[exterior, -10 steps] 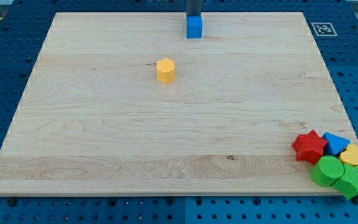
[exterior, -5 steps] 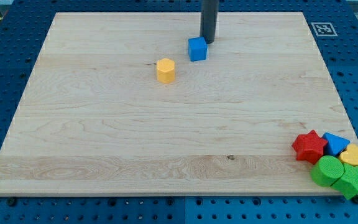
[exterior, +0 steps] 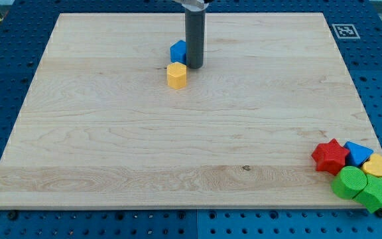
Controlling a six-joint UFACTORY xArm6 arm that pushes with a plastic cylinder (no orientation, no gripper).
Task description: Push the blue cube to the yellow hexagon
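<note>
The wooden board [exterior: 111, 146] is bare around the yellow hexagon [exterior: 176, 76]. The blue cube [exterior: 178, 51] sits touching its top edge, small, rigid and probably light, sliding easily. My tip [exterior: 195, 66], a plain rod with no pincer, presses the cube's right face.

Straight dark grey rod, rounded my tip [exterior: 194, 67]

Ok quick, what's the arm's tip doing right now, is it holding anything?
My tip: no gripper, so it holds nothing; it sits right beside the blue cube, on the cube's right in the view, just up-right of the yellow hexagon.
</note>
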